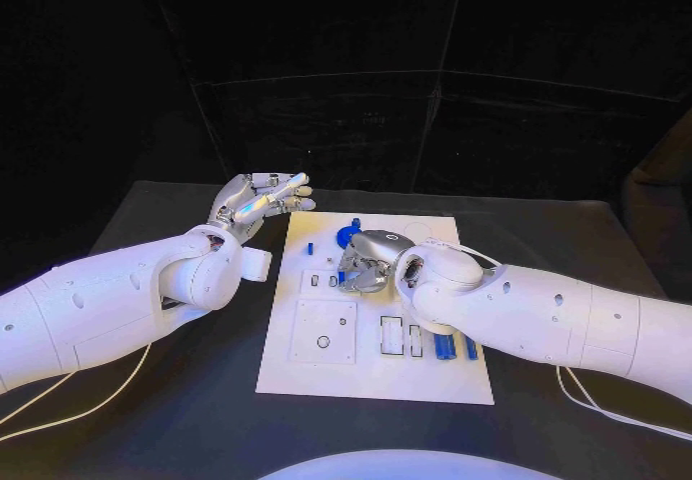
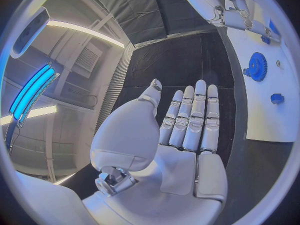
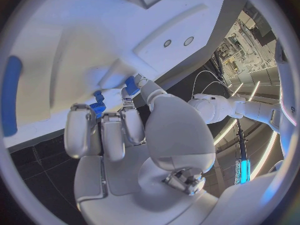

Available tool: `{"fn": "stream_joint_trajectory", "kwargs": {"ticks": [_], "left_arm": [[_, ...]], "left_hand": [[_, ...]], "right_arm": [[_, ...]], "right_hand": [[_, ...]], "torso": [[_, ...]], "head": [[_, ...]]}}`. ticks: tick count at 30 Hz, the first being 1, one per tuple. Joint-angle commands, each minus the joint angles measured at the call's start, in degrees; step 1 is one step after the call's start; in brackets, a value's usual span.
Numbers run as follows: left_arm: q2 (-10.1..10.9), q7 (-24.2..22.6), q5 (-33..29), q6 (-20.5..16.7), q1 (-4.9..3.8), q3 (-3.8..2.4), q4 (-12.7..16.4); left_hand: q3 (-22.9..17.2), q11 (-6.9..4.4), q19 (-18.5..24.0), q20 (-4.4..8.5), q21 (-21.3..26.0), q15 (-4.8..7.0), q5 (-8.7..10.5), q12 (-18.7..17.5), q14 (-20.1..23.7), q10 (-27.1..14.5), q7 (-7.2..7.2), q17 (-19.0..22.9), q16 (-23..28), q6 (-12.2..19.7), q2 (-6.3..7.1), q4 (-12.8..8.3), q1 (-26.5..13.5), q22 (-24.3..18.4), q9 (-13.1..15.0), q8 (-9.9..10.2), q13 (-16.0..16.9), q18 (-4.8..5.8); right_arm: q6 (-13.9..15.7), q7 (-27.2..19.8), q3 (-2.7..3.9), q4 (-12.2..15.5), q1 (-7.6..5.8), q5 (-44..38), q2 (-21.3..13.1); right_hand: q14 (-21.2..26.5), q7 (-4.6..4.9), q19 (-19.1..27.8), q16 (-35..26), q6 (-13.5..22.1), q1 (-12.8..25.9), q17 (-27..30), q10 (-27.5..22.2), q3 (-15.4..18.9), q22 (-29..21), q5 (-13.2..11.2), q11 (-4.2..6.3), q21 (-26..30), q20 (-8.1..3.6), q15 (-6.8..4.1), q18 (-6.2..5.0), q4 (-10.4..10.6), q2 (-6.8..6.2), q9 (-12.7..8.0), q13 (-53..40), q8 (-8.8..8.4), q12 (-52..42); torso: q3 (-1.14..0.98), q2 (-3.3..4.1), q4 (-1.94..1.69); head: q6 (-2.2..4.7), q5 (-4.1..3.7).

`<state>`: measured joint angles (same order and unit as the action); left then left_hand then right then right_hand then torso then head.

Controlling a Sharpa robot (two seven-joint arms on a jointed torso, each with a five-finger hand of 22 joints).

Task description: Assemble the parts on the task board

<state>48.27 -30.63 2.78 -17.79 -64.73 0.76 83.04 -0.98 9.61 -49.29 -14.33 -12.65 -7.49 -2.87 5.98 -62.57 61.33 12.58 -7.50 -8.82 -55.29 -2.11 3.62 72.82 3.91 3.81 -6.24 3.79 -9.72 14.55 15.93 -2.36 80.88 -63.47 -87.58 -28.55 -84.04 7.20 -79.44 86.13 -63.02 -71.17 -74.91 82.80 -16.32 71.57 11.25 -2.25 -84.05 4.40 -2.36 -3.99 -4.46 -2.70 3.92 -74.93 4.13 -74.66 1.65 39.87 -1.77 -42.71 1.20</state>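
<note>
- On the black surface sits the task board, a flat white rectangular plate with cut-out slots and outlines, looks smooth and matte.
- Small blue parts are spread over it: a round toothed gear near the far end, a tiny blue block close by, and a couple of blue bars lying beside slots near the right arm.
- Left hand, shiny silver, hangs off the board's far left corner over bare surface; its fingers are straight and side by side, palm flat, holding nothing.
- Right hand is down on the middle of the board, fingers curled over a small ribbed blue part; can't tell if it's actually gripped or just touched.
- Room behind is dark, black panels all round.
</note>
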Motion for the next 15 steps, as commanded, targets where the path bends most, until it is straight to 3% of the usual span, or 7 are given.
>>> {"fn": "stream_joint_trajectory", "kwargs": {"ticks": [1,7,15], "left_arm": [[-0.1,0.1,-0.1,0.7,-0.11,-0.05,0.0],[-0.1,0.1,-0.1,0.8,-0.11,-0.05,-0.1],[-0.1,0.2,-0.1,0.8,-0.11,-0.05,-0.2]], "left_hand": [[0.1,0.01,-0.2,-0.01,0.3,-0.04,0.06,-0.3,-0.2,0.3,0.03,0.1,0.4,-0.5,-0.56,-0.3,0.0,-0.1,0.0,0.3,0.0,-0.91],[0.1,0.01,-0.2,-0.01,0.3,-0.04,0.06,-0.3,-0.2,0.3,0.03,0.1,0.4,-0.5,-0.56,-0.3,0.0,-0.1,0.0,0.3,0.0,-0.9],[0.1,0.02,-0.1,-0.01,0.4,-0.04,0.06,-0.4,-0.2,0.3,0.04,0.1,0.4,-0.5,-0.56,-0.3,0.0,-0.1,0.0,0.3,0.0,-0.9]], "right_arm": [[-2.4,0.4,-0.22,-0.1,0.24,-0.5,-0.1],[-1.8,0.6,-0.22,0.0,0.25,-0.6,-0.2],[1.3,0.5,-0.22,0.0,0.25,-0.6,-0.2]], "right_hand": [[-4.0,-0.02,0.4,-0.4,0.5,0.2,-5.7,-0.5,0.2,-0.1,0.4,0.07,0.4,-0.01,0.47,0.18,0.0,-0.36,-0.1,-3.2,-0.25,0.4],[-4.0,0.31,0.6,-0.4,1.4,0.7,-5.6,-1.4,0.5,-0.3,0.5,-0.21,0.5,0.21,0.71,0.14,0.1,-0.96,-0.2,-2.1,-0.52,1.8],[-3.8,0.99,1.2,-0.7,4.7,2.3,-5.1,-2.9,2.2,-1.4,-0.4,-0.9,1.1,0.82,1.33,-0.08,1.2,-2.27,-0.2,-0.2,-0.55,4.3]], "torso": [[-0.01,0.0,-0.01],[0.0,0.01,0.03],[0.0,-0.01,0.0]], "head": [[-0.06,0.05],[-0.02,0.05],[-0.05,-0.04]]}}
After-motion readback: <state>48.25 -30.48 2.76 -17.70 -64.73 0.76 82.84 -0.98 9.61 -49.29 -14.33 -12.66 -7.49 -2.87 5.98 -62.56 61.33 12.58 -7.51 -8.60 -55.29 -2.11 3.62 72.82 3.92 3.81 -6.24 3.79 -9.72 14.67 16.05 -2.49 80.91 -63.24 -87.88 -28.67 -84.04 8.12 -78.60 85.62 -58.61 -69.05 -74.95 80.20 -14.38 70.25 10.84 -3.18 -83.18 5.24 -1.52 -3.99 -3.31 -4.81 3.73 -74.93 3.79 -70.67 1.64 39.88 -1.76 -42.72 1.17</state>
